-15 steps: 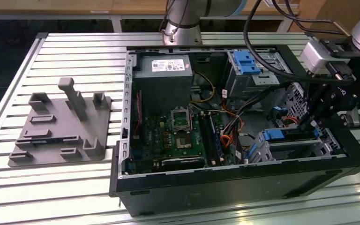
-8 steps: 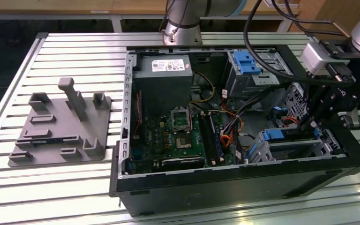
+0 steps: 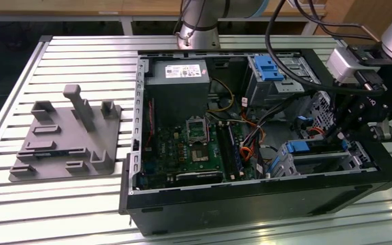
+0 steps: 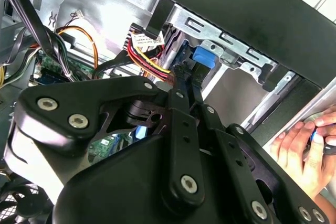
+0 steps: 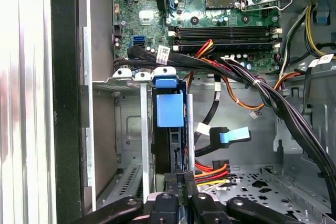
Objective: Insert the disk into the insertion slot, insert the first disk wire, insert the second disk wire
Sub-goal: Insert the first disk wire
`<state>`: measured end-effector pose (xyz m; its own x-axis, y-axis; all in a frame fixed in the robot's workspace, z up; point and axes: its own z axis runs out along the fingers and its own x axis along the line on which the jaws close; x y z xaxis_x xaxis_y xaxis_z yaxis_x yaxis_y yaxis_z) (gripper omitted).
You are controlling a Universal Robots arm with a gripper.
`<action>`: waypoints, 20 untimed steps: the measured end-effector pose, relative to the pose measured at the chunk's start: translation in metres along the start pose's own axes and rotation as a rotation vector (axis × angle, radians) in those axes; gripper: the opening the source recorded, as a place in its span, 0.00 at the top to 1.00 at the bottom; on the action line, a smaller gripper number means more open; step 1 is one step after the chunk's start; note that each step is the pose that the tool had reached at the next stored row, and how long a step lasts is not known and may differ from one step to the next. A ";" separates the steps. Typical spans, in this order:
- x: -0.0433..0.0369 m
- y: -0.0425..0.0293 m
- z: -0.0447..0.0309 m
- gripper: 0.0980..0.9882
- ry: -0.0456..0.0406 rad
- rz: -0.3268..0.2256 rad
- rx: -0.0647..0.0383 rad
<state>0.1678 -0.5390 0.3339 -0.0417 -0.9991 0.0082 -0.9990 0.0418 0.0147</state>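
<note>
One blue-framed disk (image 5: 169, 109) sits in the silver insertion slot (image 5: 143, 129) (its dark edge showing); hand (image 5: 181, 178) pinched shut beside it.

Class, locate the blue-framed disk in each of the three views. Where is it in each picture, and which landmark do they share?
Exterior view: the disk sits in the insertion slot, at the exterior view's right, inside the case.
Second wrist view: the disk shows its blue carrier just past the gripper.
First wrist view: the disk stands in the insertion slot, just past the gripper.
Shared landmark: the green motherboard.
</note>
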 end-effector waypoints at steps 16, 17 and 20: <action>0.0036 -0.0002 0.0049 0.93 -0.0003 -0.017 0.000; 0.0044 -0.0003 0.0051 0.93 -0.0001 -0.017 0.000; 0.0058 -0.0003 0.0053 0.93 -0.0005 -0.018 0.000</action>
<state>0.1678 -0.5449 0.3286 -0.0242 -0.9997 0.0075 -0.9996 0.0243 0.0147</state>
